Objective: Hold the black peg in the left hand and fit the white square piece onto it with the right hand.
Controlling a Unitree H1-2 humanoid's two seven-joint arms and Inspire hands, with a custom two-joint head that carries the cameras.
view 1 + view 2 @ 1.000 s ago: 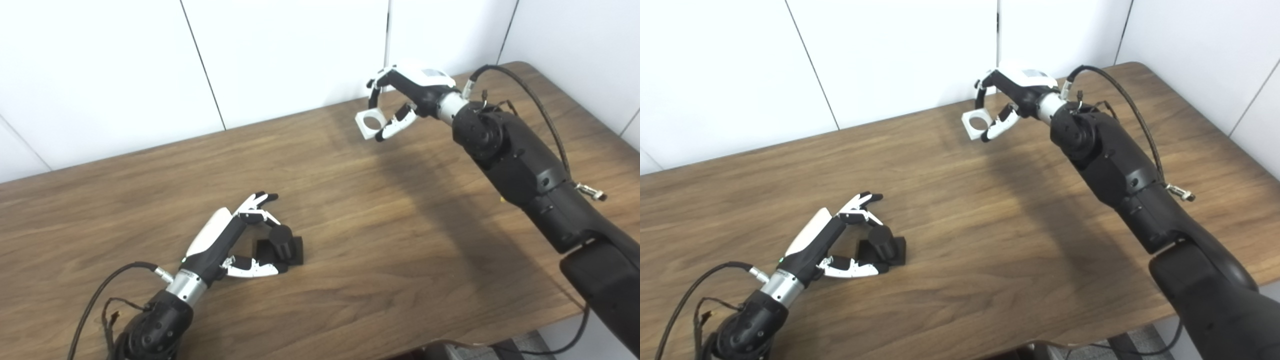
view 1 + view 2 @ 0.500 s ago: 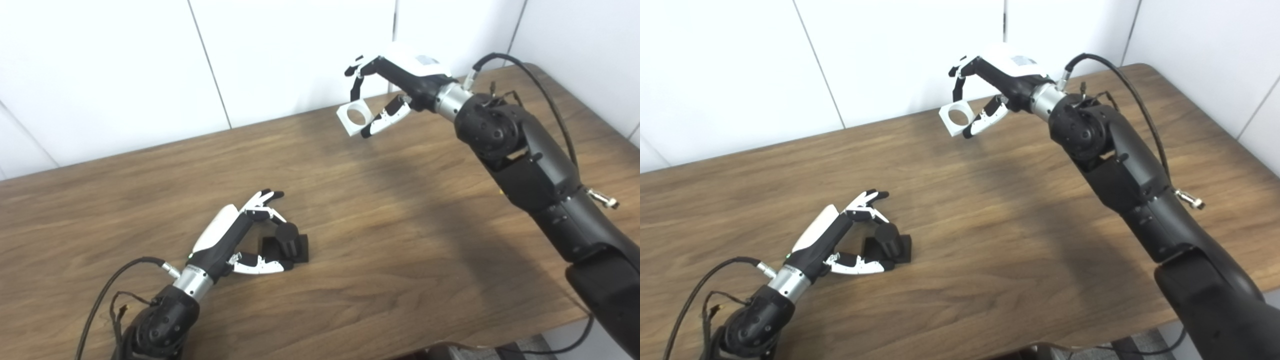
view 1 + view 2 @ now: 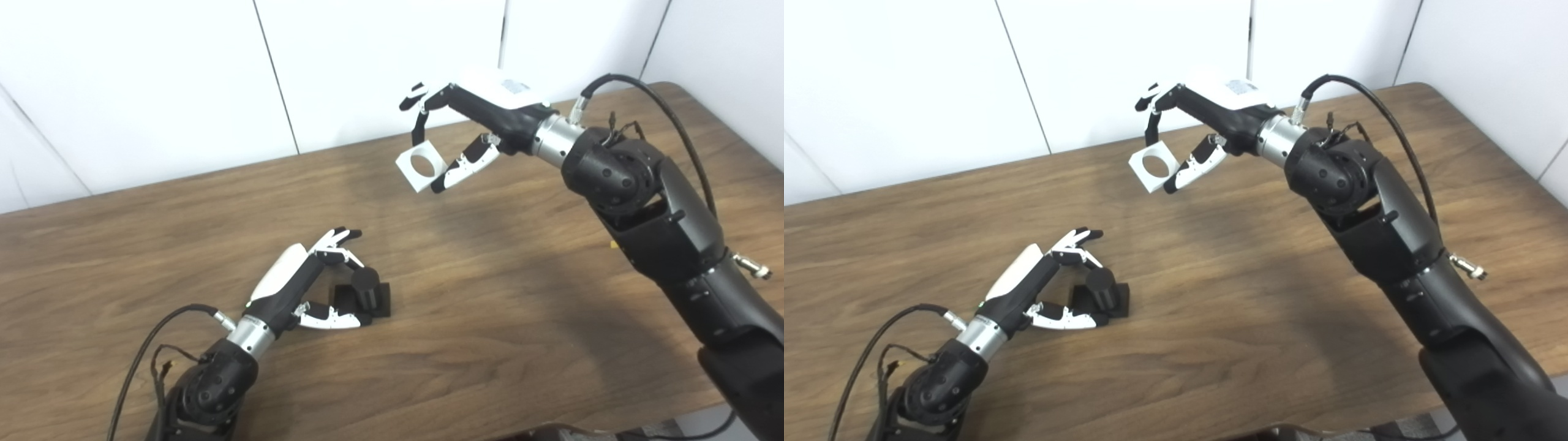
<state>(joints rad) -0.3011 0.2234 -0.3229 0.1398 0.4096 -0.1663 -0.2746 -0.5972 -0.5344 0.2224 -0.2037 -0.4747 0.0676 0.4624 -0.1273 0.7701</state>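
High above the table's far side, the right hand pinches the white square piece by its edges, hole showing. Near the front, the left hand cups the black peg, fingers parted, peg resting on the wood. That loose hold could let the peg tip during fitting.
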